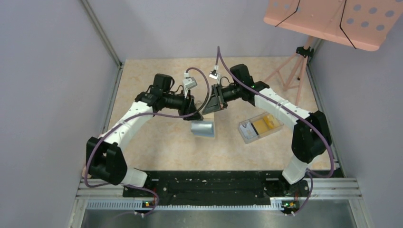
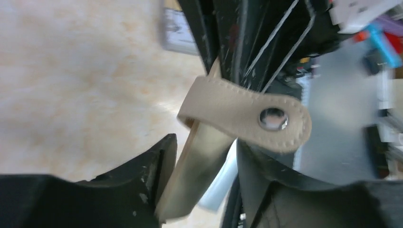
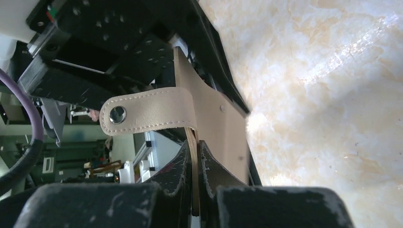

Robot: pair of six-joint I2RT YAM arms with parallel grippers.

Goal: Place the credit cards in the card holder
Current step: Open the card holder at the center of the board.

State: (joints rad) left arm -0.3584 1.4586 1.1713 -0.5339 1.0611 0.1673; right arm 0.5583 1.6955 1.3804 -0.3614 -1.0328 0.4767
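The beige card holder (image 1: pixel 208 108) hangs in the air between both grippers above the middle of the table. My right gripper (image 1: pixel 216 102) is shut on the edge of one thin panel (image 3: pixel 214 109), fingertips pinching it (image 3: pixel 196 142). My left gripper (image 1: pixel 192 105) has the other beige panel with a pale blue lining between its jaws (image 2: pixel 204 147), which are about half open. The snap strap (image 2: pixel 237 109) sticks out sideways. A pale grey-blue flap (image 1: pixel 203 128) shows just below the grippers. Yellow credit cards (image 1: pixel 263 124) lie in a clear plastic box at the right.
The clear box (image 1: pixel 242 137) lies right of centre on the marbled table (image 1: pixel 157 142). A pink perforated board on a tripod (image 1: pixel 332 19) stands at the back right. Grey walls enclose both sides. A black rail (image 1: pixel 218 187) runs along the near edge.
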